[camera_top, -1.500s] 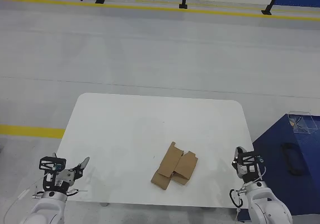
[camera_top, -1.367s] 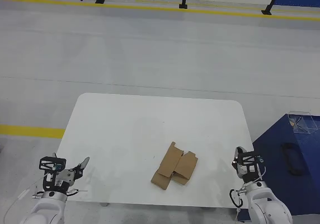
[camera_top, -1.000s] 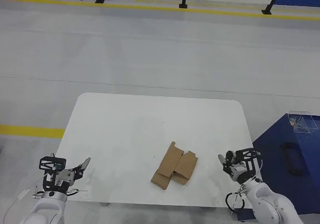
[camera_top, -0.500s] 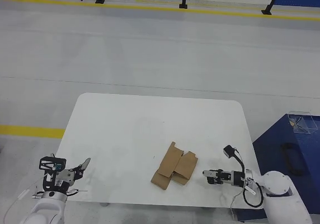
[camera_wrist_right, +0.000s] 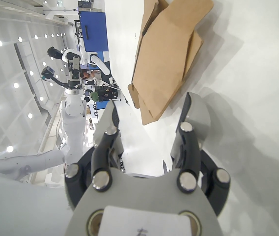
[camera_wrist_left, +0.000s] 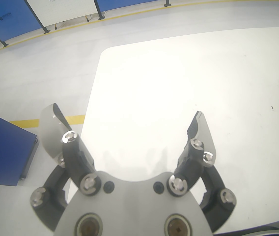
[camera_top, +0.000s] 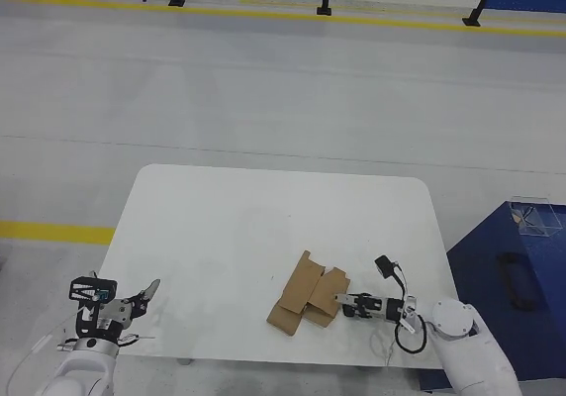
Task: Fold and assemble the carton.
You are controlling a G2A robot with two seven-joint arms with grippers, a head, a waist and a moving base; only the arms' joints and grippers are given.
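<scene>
**Cardboard carton (camera_top: 310,291) flat, right gripper (camera_top: 340,302) at its edge**

Thin matte panels overlap near the front of the smooth white table (camera_top: 224,218). Low beside them, the right gripper's jaws stand apart and empty, probably lined up to pinch a flap. The left gripper (camera_wrist_left: 126,110), also spread empty, hangs at the table's near left corner.

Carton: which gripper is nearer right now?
Right. The right gripper is just off the carton's edge, jaws open toward it. The left gripper is at the table's corner, far away.
</scene>
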